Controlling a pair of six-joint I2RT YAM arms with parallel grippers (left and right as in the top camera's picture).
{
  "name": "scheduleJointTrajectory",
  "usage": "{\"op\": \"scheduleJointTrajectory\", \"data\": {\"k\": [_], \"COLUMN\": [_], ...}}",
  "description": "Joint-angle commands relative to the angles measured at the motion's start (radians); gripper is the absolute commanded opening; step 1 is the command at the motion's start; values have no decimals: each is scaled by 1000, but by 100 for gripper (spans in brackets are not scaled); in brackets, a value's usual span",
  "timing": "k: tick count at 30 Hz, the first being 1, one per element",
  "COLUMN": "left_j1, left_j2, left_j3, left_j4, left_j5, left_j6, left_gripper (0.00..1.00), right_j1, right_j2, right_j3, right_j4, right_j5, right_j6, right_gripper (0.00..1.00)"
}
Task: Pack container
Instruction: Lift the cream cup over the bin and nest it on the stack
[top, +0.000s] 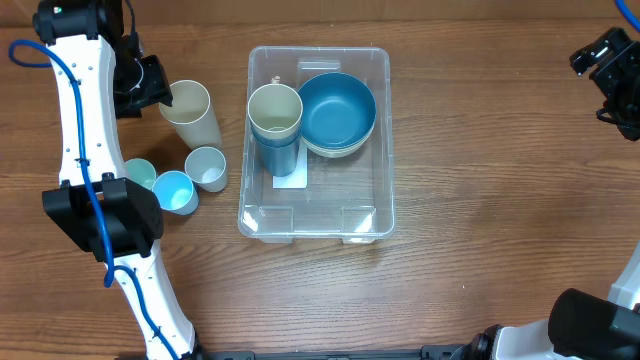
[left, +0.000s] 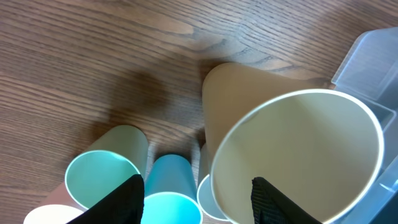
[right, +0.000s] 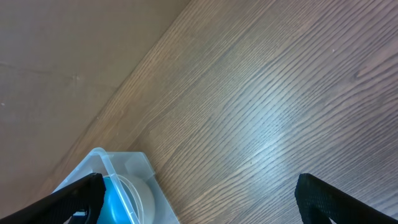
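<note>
The clear container stands mid-table and holds a cream cup stacked on blue cups and a blue bowl nested in a pale bowl. Left of it a tall cream cup stands on the table. My left gripper is at this cup's left rim. In the left wrist view this gripper is open astride the cream cup's near wall, one finger inside the mouth and the other finger outside, neither pressing it. My right gripper hangs open at the far right, empty.
A small pale cup, a cyan cup and a mint cup stand close together in front of the cream cup. The right wrist view shows the right gripper over bare wood, with the container's corner at lower left.
</note>
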Motion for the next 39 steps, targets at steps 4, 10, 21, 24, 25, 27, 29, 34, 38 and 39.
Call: {"op": "scheduleJointTrajectory", "data": {"k": [4, 10, 21, 24, 25, 27, 29, 34, 38, 39], "left_j1": [-4, -5, -2, -18, -29, -71, -120, -275, -371, -388], "left_j2": [93, 95, 19, -75, -118, -236, -306, -422, -441, -441], "left_j3": [9, 9, 288, 430, 444, 447, 447, 447, 407, 384], "left_j4": [-3, 32, -23, -43, -43, -43, -43, -43, -43, -43], "left_j5": [-20, -20, -22, 13, 27, 74, 105, 92, 65, 35], "left_j6": [22, 22, -12, -16, -16, -3, 21, 72, 82, 82], "left_gripper": [52, 29, 4, 4, 4, 4, 4, 4, 4, 4], "right_j1": [2, 2, 2, 2, 2, 2, 2, 2, 2, 2], "right_j2": [-6, -6, -6, -6, -6, -6, -6, -6, -6, -6], "right_j3": [6, 6, 6, 6, 6, 6, 6, 6, 6, 6], "right_j4": [5, 5, 5, 5, 5, 5, 5, 5, 5, 5], "right_j5": [-5, -5, -5, -5, -5, -5, -5, -5, -5, -5], "right_j6": [2, 2, 2, 2, 2, 2, 2, 2, 2, 2], "right_gripper": [100, 100, 100, 100, 100, 100, 100, 100, 100, 100]}}
